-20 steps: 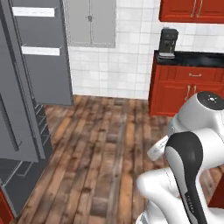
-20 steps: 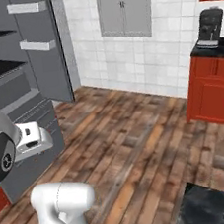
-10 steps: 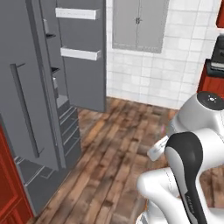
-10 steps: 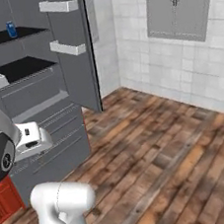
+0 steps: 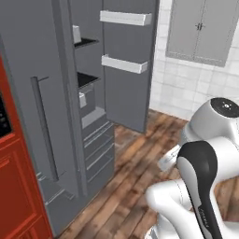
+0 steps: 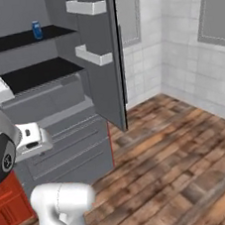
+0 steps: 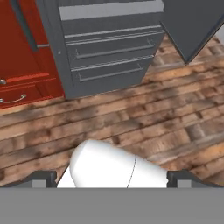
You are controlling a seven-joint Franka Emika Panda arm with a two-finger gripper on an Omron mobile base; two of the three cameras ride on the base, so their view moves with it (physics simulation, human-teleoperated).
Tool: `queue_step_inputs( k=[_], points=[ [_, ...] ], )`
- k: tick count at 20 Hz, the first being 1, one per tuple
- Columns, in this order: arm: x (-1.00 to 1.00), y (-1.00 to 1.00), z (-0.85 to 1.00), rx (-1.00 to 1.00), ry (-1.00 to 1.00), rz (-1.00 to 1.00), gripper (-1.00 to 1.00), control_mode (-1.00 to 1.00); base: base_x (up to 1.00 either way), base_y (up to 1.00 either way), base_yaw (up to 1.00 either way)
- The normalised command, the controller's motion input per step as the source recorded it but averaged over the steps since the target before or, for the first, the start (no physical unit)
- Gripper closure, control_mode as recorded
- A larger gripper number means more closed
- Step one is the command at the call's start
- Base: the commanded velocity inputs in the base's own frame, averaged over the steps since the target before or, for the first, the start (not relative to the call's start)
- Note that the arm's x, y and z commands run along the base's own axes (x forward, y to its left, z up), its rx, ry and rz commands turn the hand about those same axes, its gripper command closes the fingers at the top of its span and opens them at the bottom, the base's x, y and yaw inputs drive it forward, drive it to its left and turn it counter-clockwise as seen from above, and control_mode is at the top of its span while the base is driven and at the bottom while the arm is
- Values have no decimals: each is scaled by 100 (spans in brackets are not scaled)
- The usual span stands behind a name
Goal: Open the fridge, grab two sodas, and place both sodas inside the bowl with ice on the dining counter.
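Gripper [image 7: 112,178] jaws spread wide, nothing between them — hand view has the tips at far left and right of its bottom edge, pointing down at wood floor [image 7: 144,118] in front of the fridge [image 7: 109,52] drawers. Right base view alone gives the blue soda can [image 6: 37,30], upright on the top black shelf [image 6: 20,40] inside the open fridge. Left base view adds the open left door w/ long bar handle [image 5: 44,128] and red cabinet [image 5: 16,186] beside it. Red can: can't make out. Shelf interior mostly hidden in left base view.
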Motion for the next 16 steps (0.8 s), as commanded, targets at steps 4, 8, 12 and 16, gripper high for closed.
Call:
queue_step_inputs(
  k=[4,8,12,16],
  points=[
    [0,0,0,0,0,0,-100,100,85,0,39],
    [0,0,0,0,0,0,-100,100,79,-15,36],
    [0,0,0,0,0,0,-100,100,69,-27,34],
    [0,0,0,0,0,0,-100,100,64,-38,32]
  ],
)
